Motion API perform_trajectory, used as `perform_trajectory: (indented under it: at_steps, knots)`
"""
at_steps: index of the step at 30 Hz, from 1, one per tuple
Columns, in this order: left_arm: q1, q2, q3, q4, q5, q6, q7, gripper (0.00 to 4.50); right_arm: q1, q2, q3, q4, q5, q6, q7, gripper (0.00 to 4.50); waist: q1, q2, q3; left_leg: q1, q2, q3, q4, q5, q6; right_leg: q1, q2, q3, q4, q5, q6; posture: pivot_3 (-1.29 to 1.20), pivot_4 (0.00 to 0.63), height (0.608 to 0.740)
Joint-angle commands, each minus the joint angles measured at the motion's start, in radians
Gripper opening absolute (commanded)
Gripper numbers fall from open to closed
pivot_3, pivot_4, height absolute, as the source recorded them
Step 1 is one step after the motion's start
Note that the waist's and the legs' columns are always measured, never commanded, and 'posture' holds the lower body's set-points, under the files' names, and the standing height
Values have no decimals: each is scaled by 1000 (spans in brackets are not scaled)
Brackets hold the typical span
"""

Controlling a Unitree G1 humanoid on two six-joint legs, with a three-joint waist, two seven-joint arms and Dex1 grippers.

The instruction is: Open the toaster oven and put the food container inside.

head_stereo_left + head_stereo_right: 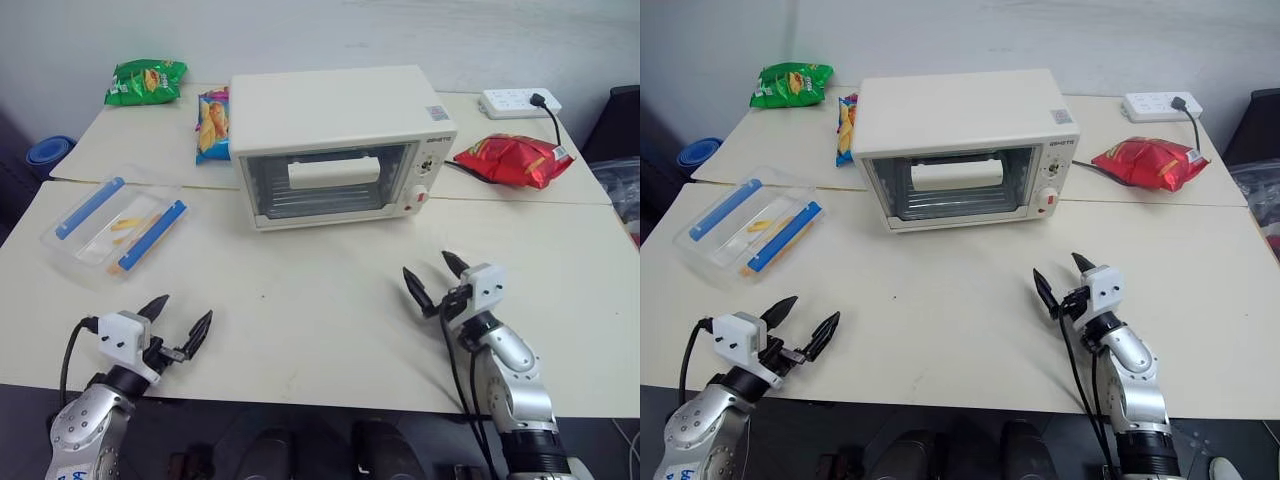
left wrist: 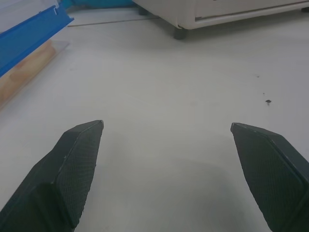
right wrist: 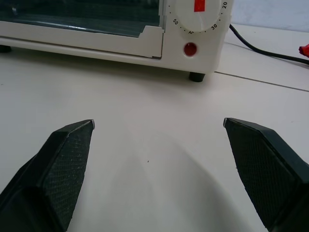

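Your left gripper [image 1: 180,325] has its jaws spread wide and empty, low over the worktop [image 1: 320,300]. The food container [image 1: 117,226] lies ahead of those jaws and off to their left, lid on, its two blue clip bars showing. Your right gripper [image 1: 437,278] likewise has its jaws wide apart and holds nothing. The toaster oven [image 1: 340,145] stands ahead of the right jaws, slightly to their left, with its glass door shut and its control knobs at the near corner facing them.
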Motion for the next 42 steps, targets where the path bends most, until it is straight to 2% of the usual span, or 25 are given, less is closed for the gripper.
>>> perform_trajectory:
  at_steps: [1,3,5,9,13,16,22,29,32,38,42]
  knots:
    - [-14,15,3,-33,-19,16,-5,4500,4,-14,-4,-46,38,0,35,4482,0,0,0,0,0,0,0,0,0,0,0,0,0,0,0,0,150,740]
    - [-28,34,24,-69,-124,75,-52,4500,-1,-39,1,-128,103,74,83,4482,0,0,0,0,0,0,0,0,0,0,0,0,0,0,0,0,150,740]
    - [-40,97,50,-110,-269,154,-162,4500,-32,-90,11,-220,176,182,138,4482,0,0,0,-1,0,0,1,0,0,0,0,0,0,0,0,0,150,740]
    - [-121,231,91,-135,-401,288,-217,4500,-132,-187,5,-298,295,359,212,4482,-1,1,0,0,1,-1,1,0,0,0,0,0,0,0,0,0,150,740]
    - [-220,319,107,-114,-496,369,-285,4500,-324,-238,1,-219,338,484,231,4482,-2,2,1,-1,1,-1,1,0,0,0,0,0,0,0,0,0,150,740]
    - [-272,325,115,-101,-576,433,-281,4500,-434,-231,38,-110,291,469,268,4482,-3,2,1,-1,1,-1,1,0,0,0,0,-1,-1,0,0,0,150,740]
    - [-306,307,98,-99,-554,439,-263,4500,-547,-185,86,-57,296,494,341,4482,-7,2,1,-4,1,-2,0,0,0,-1,0,-2,0,0,0,0,150,740]
    - [-306,294,91,-104,-523,427,-252,4500,-637,-136,125,-14,262,514,343,4482,-18,2,1,-3,1,-2,2,0,0,-2,0,-2,0,0,0,0,150,740]
    - [-297,288,101,-108,-520,423,-248,4500,-630,-134,137,-47,276,546,374,4482,-22,2,1,-4,1,-2,1,0,0,-2,0,-2,1,0,0,0,150,740]
    - [-327,274,133,-93,-546,419,-233,4500,-532,-202,175,-177,280,589,471,4482,-25,2,1,-4,1,-2,0,0,0,-2,0,-2,2,0,0,0,150,740]
    - [-437,286,146,-21,-568,452,-196,3627,-441,-243,198,-245,236,550,489,4500,-21,2,1,-4,1,-2,1,0,-1,-2,0,-2,0,0,0,0,150,740]
